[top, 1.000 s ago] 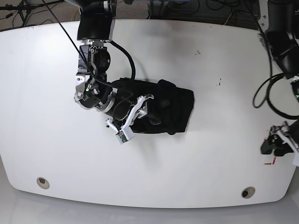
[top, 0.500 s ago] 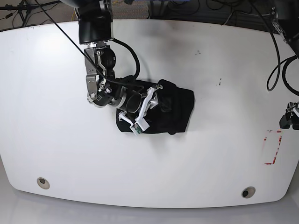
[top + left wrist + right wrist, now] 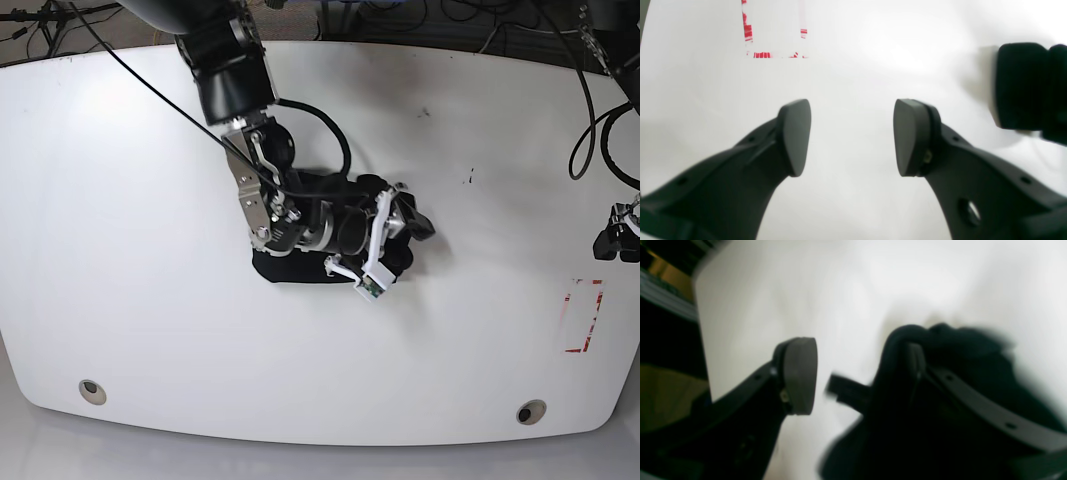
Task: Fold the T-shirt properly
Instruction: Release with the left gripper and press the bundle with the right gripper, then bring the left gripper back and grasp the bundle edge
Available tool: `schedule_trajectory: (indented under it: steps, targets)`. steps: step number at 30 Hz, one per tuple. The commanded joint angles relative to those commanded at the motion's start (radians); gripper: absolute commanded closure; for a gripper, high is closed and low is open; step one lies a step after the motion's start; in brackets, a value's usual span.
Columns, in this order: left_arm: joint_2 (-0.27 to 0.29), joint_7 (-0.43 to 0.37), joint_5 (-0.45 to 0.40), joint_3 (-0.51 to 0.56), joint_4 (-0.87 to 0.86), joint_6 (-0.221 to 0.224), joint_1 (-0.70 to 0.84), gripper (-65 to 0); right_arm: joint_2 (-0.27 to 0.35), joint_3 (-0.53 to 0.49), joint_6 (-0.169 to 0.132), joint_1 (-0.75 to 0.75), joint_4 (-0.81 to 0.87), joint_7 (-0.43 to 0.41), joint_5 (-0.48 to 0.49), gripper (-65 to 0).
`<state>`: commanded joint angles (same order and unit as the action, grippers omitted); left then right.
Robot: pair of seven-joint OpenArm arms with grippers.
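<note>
At mid-worktop (image 3: 120, 200) the right hand (image 3: 385, 250) — spread, one finger under cloth — seems to tidy the bundled T-shirt (image 3: 300, 265), while the left hand (image 3: 851, 136) waits aside, spread and empty.

Worktop (image 3: 130, 230): white, smooth, with rounded corners, and one round metal-ringed hole (image 3: 92, 391) near each near corner. Lying on it: bunched black soft cloth T-shirt (image 3: 300, 268), around the middle; red tape rectangle outline (image 3: 583, 316), at near right; small dark specks (image 3: 472, 177), right of centre.
</note>
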<state>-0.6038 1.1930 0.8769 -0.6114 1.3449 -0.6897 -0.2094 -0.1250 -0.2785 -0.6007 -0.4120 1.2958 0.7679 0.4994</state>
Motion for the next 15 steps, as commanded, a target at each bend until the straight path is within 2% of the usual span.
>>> schedule_trajectory:
  steps: [4,9,15]
  targets:
    - [0.000,0.003,0.021,0.003,0.000,0.000,-0.002,-36.7,-0.005,-0.002,0.000,-0.080,-0.064,-0.015,0.000,-34.2]
    - [0.002,0.003,0.055,0.012,0.002,0.003,-0.003,-36.7,0.005,-0.002,0.000,-0.118,-0.058,-0.009,0.000,-34.2]
    - [0.002,0.003,0.057,0.133,0.084,0.002,-0.005,-36.7,0.075,-0.020,0.000,-0.121,-0.034,0.029,0.000,-34.2]
